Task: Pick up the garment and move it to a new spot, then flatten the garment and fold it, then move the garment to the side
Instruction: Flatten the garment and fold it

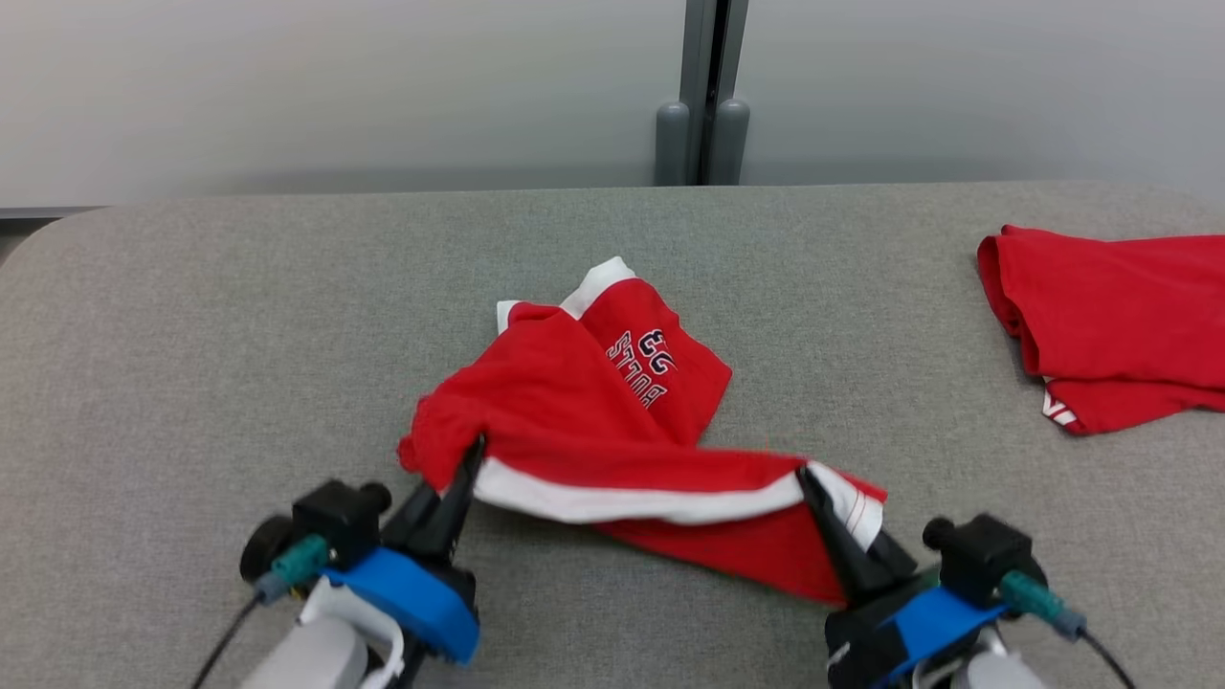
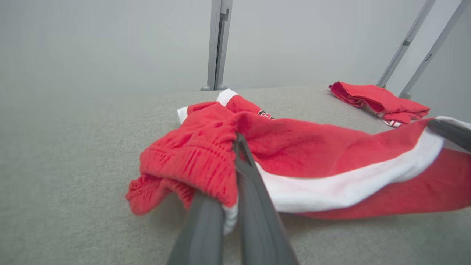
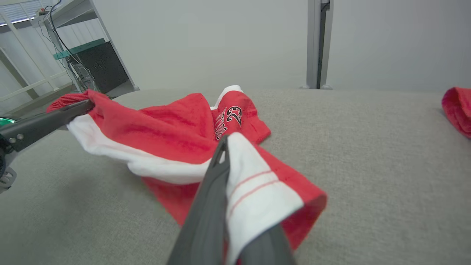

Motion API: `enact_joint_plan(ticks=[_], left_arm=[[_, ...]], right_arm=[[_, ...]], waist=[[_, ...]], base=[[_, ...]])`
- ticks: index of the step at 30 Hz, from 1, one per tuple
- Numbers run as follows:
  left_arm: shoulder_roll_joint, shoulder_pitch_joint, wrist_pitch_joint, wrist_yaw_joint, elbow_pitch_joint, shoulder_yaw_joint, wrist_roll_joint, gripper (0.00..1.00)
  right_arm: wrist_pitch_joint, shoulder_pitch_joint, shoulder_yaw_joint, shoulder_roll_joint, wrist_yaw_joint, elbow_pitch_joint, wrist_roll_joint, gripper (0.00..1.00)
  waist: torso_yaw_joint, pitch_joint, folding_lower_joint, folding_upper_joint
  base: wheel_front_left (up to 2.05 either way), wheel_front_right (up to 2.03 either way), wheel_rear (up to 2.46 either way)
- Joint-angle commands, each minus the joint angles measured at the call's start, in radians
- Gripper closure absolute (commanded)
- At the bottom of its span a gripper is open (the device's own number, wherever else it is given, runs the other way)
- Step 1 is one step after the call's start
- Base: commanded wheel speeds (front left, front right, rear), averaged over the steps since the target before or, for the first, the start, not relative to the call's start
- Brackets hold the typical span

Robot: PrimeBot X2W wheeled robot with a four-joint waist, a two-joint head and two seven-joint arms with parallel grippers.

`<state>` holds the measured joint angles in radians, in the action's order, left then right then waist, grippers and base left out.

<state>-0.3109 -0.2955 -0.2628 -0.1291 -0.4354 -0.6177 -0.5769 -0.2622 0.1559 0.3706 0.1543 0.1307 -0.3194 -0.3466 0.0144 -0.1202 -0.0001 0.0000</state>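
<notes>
L gripper [image 1: 474, 450] is clamped on the shorts [image 1: 584, 402], pinching the gathered waistband end, w/ cloth bunched over & just past its tips. Shorts sit on the table [image 1: 191, 335] right ahead of both tools, near edge strung btwn them, rest heaped beyond the tips. R gripper [image 1: 806, 476] is also clamped on the shorts, at the white panel by the leg hem, fabric wrapped over one finger. Risks, my read: L bite looks like several layers of elastic, so a lift may carry the thing up as a wad & it won't spread flat. R bite looks thin & near the edge, so it could slip out if the arms pull apart too hard or lift unevenly. Far leg w/ the number print is folded over beyond the tips, prob drags & twists on the move. Other red pile [image 1: 1120, 325] lies well off to the right of R gripper; a shift that way could snag or mix them. Orientation: long axis runs tool to tool along the white stripe [image 1: 622, 502], waist end at L, leg hem at R, second leg pointing away from both tools.
</notes>
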Motion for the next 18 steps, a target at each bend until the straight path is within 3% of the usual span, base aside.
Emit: enact_joint_plan(ticks=[1,9,18], left_arm=[[-0.004,-0.045,-0.002,-0.002,0.014,0.01,-0.004,1.0],[-0.018,-0.355,0.041,-0.002,0.042,0.053,-0.05,1.0],[-0.009,-0.83,0.111,-0.002,-0.07,0.027,-0.08,1.0]], right_arm=[[-0.003,0.042,-0.002,0.011,0.0,0.013,-0.007,1.0],[0.042,0.387,0.005,0.05,0.0,0.018,-0.032,1.0],[0.11,0.919,-0.004,0.067,0.0,-0.184,-0.108,1.0]], waist=[[-0.001,-0.004,0.0001,0.0],[-0.019,-0.08,0.0001,0.0],[-0.039,-0.224,0.0001,0.0]], base=[[0.0,0.0,0.0],[0.0,0.0,0.0],[0.0,0.0,0.0]])
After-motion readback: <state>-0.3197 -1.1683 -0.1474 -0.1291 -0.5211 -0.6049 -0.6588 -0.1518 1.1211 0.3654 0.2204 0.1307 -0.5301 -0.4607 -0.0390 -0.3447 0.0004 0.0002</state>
